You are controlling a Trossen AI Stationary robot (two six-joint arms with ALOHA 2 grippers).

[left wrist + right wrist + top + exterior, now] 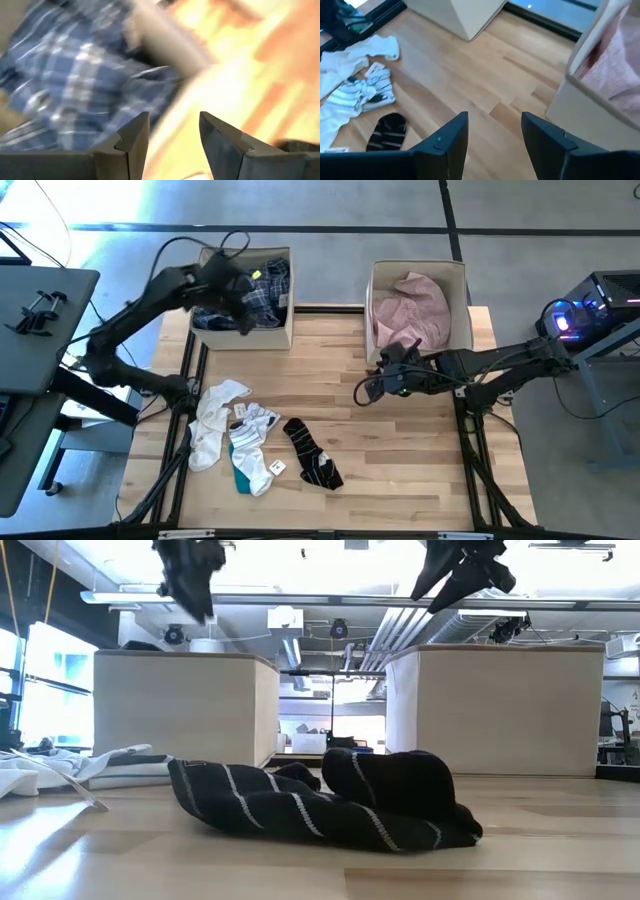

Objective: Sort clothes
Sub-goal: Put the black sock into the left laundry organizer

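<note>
My left gripper (243, 315) hovers over the left beige box (245, 337), open, with nothing between its fingers (135, 137). Under it, inside that box, lies the blue-white plaid shirt (75, 80). The pale pink shirt (412, 308) fills the right beige box (372, 320). My right gripper (365, 390) hangs open and bare above the table, near that box's front corner. On the wood lie the black striped socks (312, 452) and, to their left, the white and teal socks (235, 435).
Both boxes stand at the table's far edge with a gap of bare wood (330, 340) between them. Bare wood (420, 470) also lies right of the black socks. A grey bench (40, 320) stands off the table's left side.
</note>
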